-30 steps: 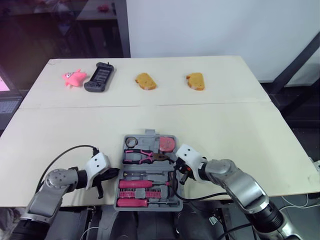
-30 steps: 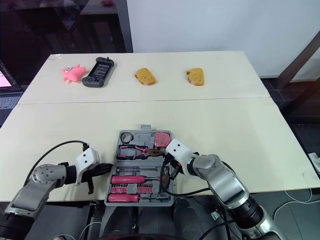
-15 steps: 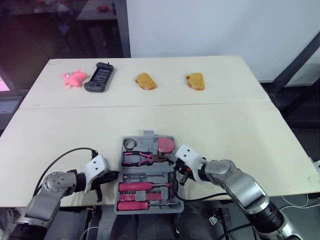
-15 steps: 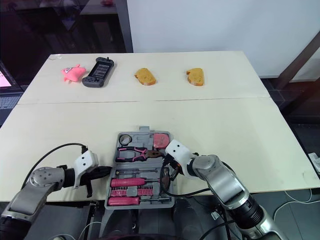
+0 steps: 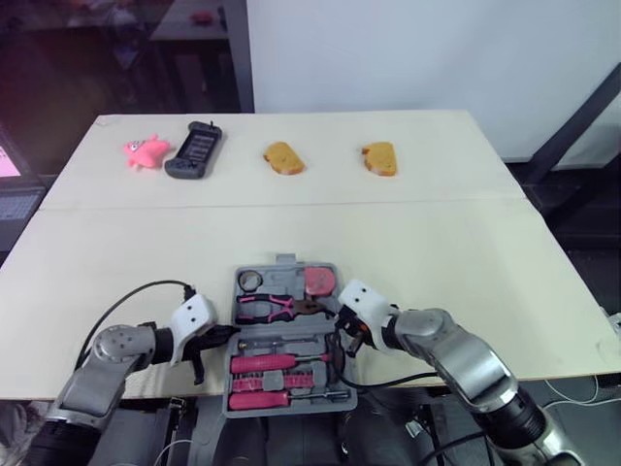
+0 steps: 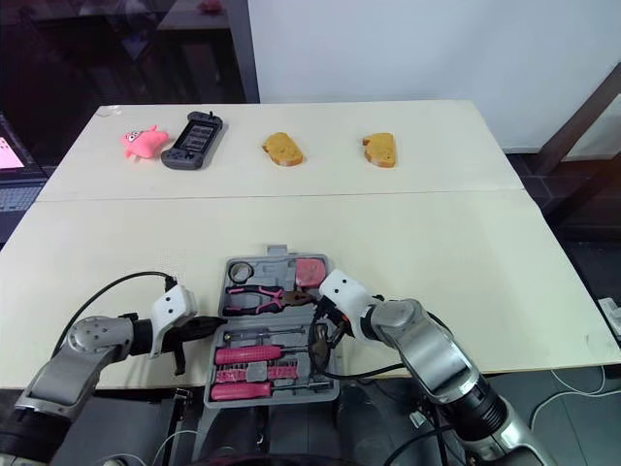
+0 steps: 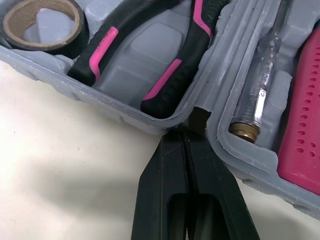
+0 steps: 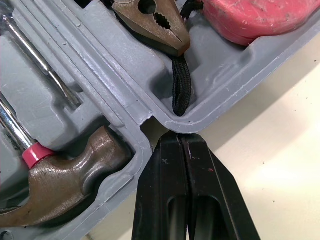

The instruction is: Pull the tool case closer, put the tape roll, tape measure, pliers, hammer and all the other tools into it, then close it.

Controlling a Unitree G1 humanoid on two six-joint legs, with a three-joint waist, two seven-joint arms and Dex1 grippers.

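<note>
Moved: left tool point(image 7: 190, 131) only slightly, at the tool case's point(image 5: 288, 260) left hinge notch.
Left tool: fingers together, tips in that notch.
Right tool point(image 8: 181, 137): fingers together, tips at the case's right hinge notch.
Case: open, holding pliers point(image 5: 272, 307), hammer point(image 8: 65, 180), tape roll point(image 5: 254, 280), tape measure point(image 5: 321, 281).
Beyond case: pink toy point(image 5: 144, 151), handheld console point(image 5: 193, 150).

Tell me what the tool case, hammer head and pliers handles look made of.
The tool case looks like moulded grey plastic, matte and scuffed, with formed pockets. The hammer head is probably steel, dull brown and worn. The pliers handles seem rubbery plastic grips, black with pink inlays and a slight sheen.
</note>
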